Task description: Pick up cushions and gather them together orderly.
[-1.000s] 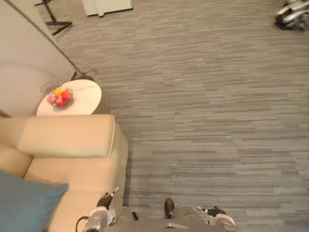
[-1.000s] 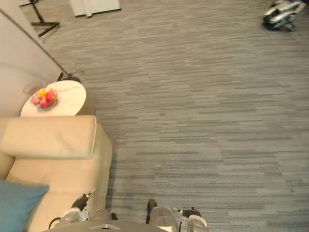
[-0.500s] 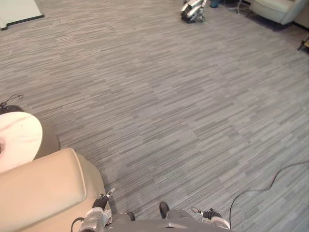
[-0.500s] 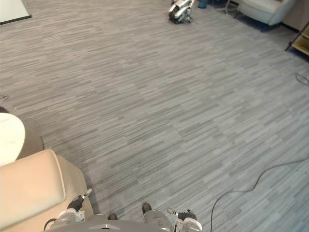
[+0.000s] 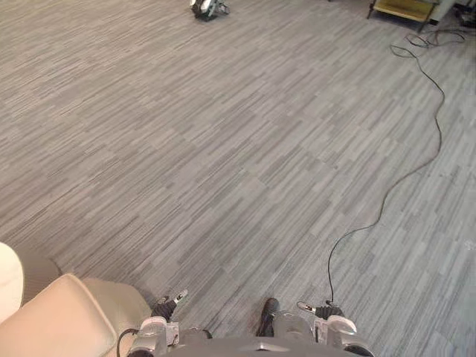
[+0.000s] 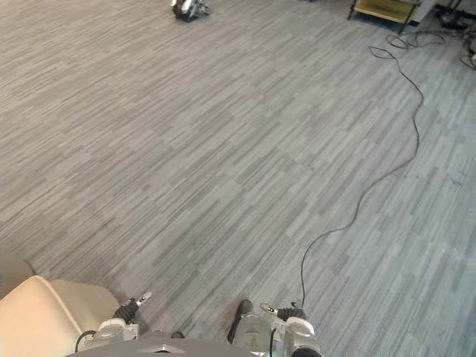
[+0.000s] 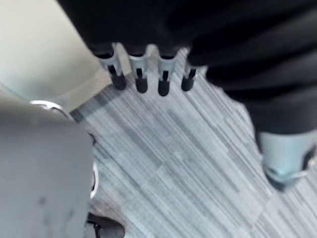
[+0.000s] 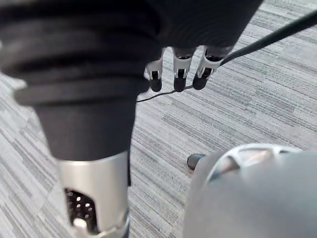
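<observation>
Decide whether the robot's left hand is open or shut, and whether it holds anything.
Open and empty: in its wrist view the left hand shows straight fingers over the carpet, curled round nothing.

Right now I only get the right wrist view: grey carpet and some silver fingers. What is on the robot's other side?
Observer: The corner of a cream sofa, close by on the robot's left.
Operator: Is the hand on that side holding anything?
Observer: No. The left hand hangs beside the sofa with straight fingers pointing down at the carpet, holding nothing.
Operator: And far off, ahead of it?
Observer: Across the carpet, off to the right, stands a low light-wood stand on dark legs.
</observation>
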Robot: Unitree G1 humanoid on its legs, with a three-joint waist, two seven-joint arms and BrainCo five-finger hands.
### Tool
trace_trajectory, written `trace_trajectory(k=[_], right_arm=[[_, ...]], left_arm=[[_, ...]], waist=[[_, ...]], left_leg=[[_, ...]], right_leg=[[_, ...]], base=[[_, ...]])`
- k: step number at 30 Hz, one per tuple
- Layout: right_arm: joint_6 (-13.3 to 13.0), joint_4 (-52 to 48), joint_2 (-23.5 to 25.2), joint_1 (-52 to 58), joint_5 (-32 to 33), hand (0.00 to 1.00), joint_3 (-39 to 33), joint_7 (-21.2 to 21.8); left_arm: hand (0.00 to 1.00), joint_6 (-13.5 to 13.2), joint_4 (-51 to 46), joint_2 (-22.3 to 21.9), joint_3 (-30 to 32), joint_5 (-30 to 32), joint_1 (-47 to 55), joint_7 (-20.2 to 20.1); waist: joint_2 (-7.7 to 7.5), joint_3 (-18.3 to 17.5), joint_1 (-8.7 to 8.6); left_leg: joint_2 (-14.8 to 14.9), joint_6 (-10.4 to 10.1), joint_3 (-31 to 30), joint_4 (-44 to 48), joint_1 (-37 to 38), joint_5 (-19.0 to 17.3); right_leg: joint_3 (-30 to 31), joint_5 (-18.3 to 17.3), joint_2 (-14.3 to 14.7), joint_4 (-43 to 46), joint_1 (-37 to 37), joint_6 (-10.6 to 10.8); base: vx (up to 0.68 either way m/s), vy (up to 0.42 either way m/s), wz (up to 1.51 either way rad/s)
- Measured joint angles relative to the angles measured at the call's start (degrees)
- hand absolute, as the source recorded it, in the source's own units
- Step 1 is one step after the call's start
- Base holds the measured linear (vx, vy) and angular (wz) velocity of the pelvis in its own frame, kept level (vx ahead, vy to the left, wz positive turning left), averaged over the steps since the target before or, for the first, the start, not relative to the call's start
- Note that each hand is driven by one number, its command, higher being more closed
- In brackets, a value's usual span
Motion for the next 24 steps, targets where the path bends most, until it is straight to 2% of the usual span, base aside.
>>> trace_trajectory(k=[1,2,3,4,5,7,8,9,10,11,12,13,14,15,16,17,18,19,20,21,22,23,24], right_arm=[[-0.06,0.01,0.15,-0.02,0.36,0.00,-0.09,-0.02],[-0.07,0.04,0.19,0.01,0.79,0.00,-0.11,-0.02],[-0.05,0.15,0.20,0.25,1.16,0.00,0.16,-0.22],[-0.06,0.12,0.28,0.39,1.29,0.00,0.57,-0.34],[0.01,0.15,-0.07,0.55,1.56,0.00,0.50,-0.47],[0.00,0.13,-0.17,0.61,2.12,0.00,-0.03,-1.28],[0.02,0.17,-0.17,0.74,2.15,0.00,-0.22,-1.49],[0.03,0.17,-0.17,0.81,2.15,0.00,-0.27,-1.50],[0.04,0.16,-0.19,0.95,2.15,0.00,-0.42,-1.56],[0.05,0.16,-0.19,1.13,2.15,0.00,-0.48,-1.61],[0.06,0.16,-0.20,1.20,2.16,0.00,-0.53,-1.66],[0.07,0.15,-0.12,1.32,2.19,0.00,-0.47,-1.76],[0.06,0.11,-0.07,1.27,2.23,0.00,-0.42,-1.79],[0.03,0.08,0.07,0.86,2.56,0.00,-0.31,-1.87],[0.02,0.09,0.20,-0.04,3.28,0.00,-0.27,-2.07],[0.02,0.13,0.43,-0.59,3.33,0.00,-0.13,-2.15],[0.05,0.24,0.57,-1.26,3.32,0.00,0.10,-2.10],[0.06,0.33,1.20,-2.03,3.27,0.00,0.01,-2.02],[-0.07,0.15,2.33,-2.90,3.27,0.00,-0.72,-1.89],[-0.21,0.15,2.65,-2.70,3.24,0.00,-0.55,-1.74],[-0.28,0.10,2.62,-1.75,3.25,0.00,-0.38,-1.36],[-0.54,0.09,3.62,-1.69,3.23,0.00,-0.35,-1.11],[-0.62,0.08,3.94,-1.55,3.24,0.00,-0.37,-1.05]], left_arm=[[0.00,0.00,0.18,0.02,0.05,0.00,-0.18,-0.03],[0.00,-0.09,0.08,0.01,0.16,-0.01,-0.28,-0.08],[0.00,-0.12,-1.42,0.20,1.32,-0.01,-0.42,-0.21],[0.00,-0.17,-2.06,0.21,1.99,-0.01,-0.43,-0.24],[0.00,-0.25,-2.68,-0.01,2.17,-0.04,-0.50,-0.27],[0.00,-0.24,-3.17,-0.24,2.04,-0.07,-0.53,-0.31],[0.00,-0.25,-3.50,-0.34,2.07,-0.80,-0.48,-0.33],[0.00,-0.26,-3.86,-0.42,2.07,-1.15,-0.38,-0.33],[0.00,-0.30,-4.35,-0.58,2.07,-1.26,-0.48,-0.34],[0.00,-0.33,-4.53,-0.66,2.08,-1.64,-0.66,-0.38],[0.00,-0.33,-4.58,-0.73,2.08,-1.79,-0.65,-0.37],[0.00,-0.36,-4.86,-0.83,2.17,-2.17,-0.60,-0.36],[0.00,-0.44,-4.99,-0.89,2.13,-2.15,-0.60,-0.35],[0.00,-0.47,-5.23,-0.91,2.16,-2.16,-0.59,-0.35],[0.00,-0.56,-5.35,-0.78,2.25,-2.20,-0.76,-0.37],[0.00,-0.63,-5.34,-0.68,2.44,-2.21,-1.14,-0.38],[0.00,-0.78,-5.35,-0.66,3.27,-2.25,-1.69,-0.48],[0.00,-1.12,-5.95,-0.49,5.03,-2.28,-2.05,-0.51],[0.00,-1.45,-7.29,0.12,6.80,-2.27,-2.07,-0.50],[0.00,-1.58,-7.40,0.41,6.91,-2.17,-1.98,-0.46],[0.00,-1.59,-6.84,0.61,6.52,-2.04,-0.12,-0.38],[0.00,-1.43,-5.20,1.74,6.93,-2.33,0.68,-0.46],[0.00,-1.17,-4.64,2.77,6.37,-2.07,1.05,-0.30]], waist=[[0.33,0.39,-0.24],[0.03,0.73,-0.24],[-0.69,1.39,-0.09],[-0.58,1.85,0.00],[-0.39,2.90,0.05],[0.18,3.13,0.11],[0.23,3.17,0.18],[0.23,3.17,0.44],[0.24,3.17,0.90],[0.24,3.18,1.32],[0.32,3.22,1.34],[0.16,3.25,2.00],[0.19,3.19,2.50],[0.26,3.13,3.04],[0.02,3.06,3.01],[-0.07,2.95,2.90],[-0.56,3.18,2.77],[-1.81,3.66,3.11],[-3.12,4.10,3.75],[-3.79,3.66,4.31],[-2.47,1.38,4.82],[-3.71,0.93,4.40],[-4.56,0.63,4.02]], left_leg=[[1.49,-0.95,-0.13,3.33,-0.41,-0.35],[2.55,-1.57,-0.41,6.87,-1.43,-0.84],[6.92,-1.15,-1.55,22.57,-7.28,-1.25],[8.70,0.26,-2.57,29.50,-10.09,-1.05],[10.40,1.46,-4.54,37.74,-13.34,-2.71],[8.19,0.79,-6.63,39.44,-15.95,-4.59],[5.56,0.99,-7.17,36.16,-17.67,-4.88],[4.31,1.01,-7.29,33.82,-18.47,-4.88],[1.65,0.92,-8.07,27.26,-20.36,-4.58],[-1.09,0.66,-9.86,18.17,-21.62,-2.35],[-2.33,0.40,-10.94,13.11,-21.79,-0.40],[-4.07,0.01,-13.09,6.07,-21.79,5.87],[-4.31,-0.64,-13.45,4.08,-21.56,8.29],[-4.28,-0.27,-13.40,3.61,-21.74,11.23],[-4.91,3.00,-13.36,5.35,-23.25,11.66],[-5.65,4.92,-13.59,7.43,-24.69,10.91],[-6.64,6.71,-14.08,10.67,-26.44,9.61],[-7.33,8.14,-12.78,16.54,-27.80,8.27],[-7.26,8.29,-10.72,25.21,-30.55,8.01],[-7.60,7.72,-10.16,25.98,-31.28,5.62],[-6.10,7.37,-11.65,16.69,-28.22,4.88],[-7.43,9.11,-10.67,17.49,-25.88,0.02],[-8.24,9.64,-10.25,17.88,-24.92,-1.59]], right_leg=[[0.68,-1.39,0.78,1.16,-0.03,-0.89],[1.00,-1.78,1.22,1.32,0.26,-1.14],[2.29,-2.47,2.53,1.07,1.28,-1.89],[2.87,-2.70,3.22,0.91,2.06,-2.25],[3.95,-3.01,4.48,0.52,3.71,-2.52],[6.52,-3.59,5.08,0.07,5.58,-2.54],[8.53,-3.86,5.09,-0.32,6.35,-2.41],[9.51,-3.96,5.07,-0.61,6.63,-2.27],[11.18,-4.03,5.04,-1.44,7.07,-2.15],[12.48,-4.17,4.90,-2.36,7.75,-1.91],[13.02,-4.24,4.92,-3.15,8.50,-1.78],[14.75,-4.49,4.90,-4.84,10.01,-1.38],[15.79,-4.55,5.04,-5.98,10.73,-1.29],[17.24,-4.62,5.17,-7.47,11.40,-1.17],[19.03,-4.77,4.85,-8.86,11.49,-0.89],[20.29,-4.50,4.31,-9.31,11.48,-0.50],[21.41,-4.56,3.23,-9.59,11.48,0.76],[22.62,-4.33,1.15,-9.74,11.81,2.10],[25.10,-4.40,-0.76,-8.39,12.43,2.34],[26.17,-5.16,-1.14,-6.49,12.11,3.62],[26.35,-8.05,-0.11,1.40,9.35,7.96],[27.11,-11.72,-1.79,13.48,5.62,12.54],[27.67,-11.48,-2.50,20.38,3.04,14.16]], base=[[0.08,-0.274,-0.43],[0.10,-0.312,-0.47],[0.07,-0.216,-0.44],[0.12,-0.212,-0.60],[0.15,-0.093,-0.63],[0.17,-0.021,-0.70],[0.14,0.023,-0.64],[0.18,0.046,-0.83],[0.26,0.097,-0.81],[0.22,0.088,-0.74],[0.33,0.147,-0.67],[0.26,0.118,-0.55],[0.34,0.155,-0.67],[0.40,0.208,-0.53],[0.42,0.223,-0.33],[0.52,0.291,-0.07],[0.38,0.207,-0.08],[0.58,0.327,-0.29],[0.47,0.271,-0.43],[0.55,0.260,-0.67],[0.42,0.189,-0.69],[0.43,0.168,-0.60],[0.44,0.179,-0.27]])
